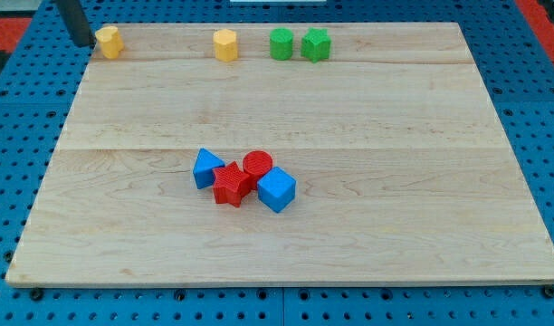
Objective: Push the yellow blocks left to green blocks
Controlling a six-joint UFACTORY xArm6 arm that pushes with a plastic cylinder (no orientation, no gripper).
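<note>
Two yellow blocks sit near the board's top edge: one at the top left corner and a yellow hexagonal block further right. Two green blocks stand side by side to the right of them: a green rounded block and a green star-like block, almost touching. My tip is at the top left, just left of the left yellow block, close to it or touching it. The rod rises out of the view's top.
A cluster sits at the board's middle: a blue triangular block, a red star block, a red cylinder and a blue cube. The wooden board lies on a blue pegboard.
</note>
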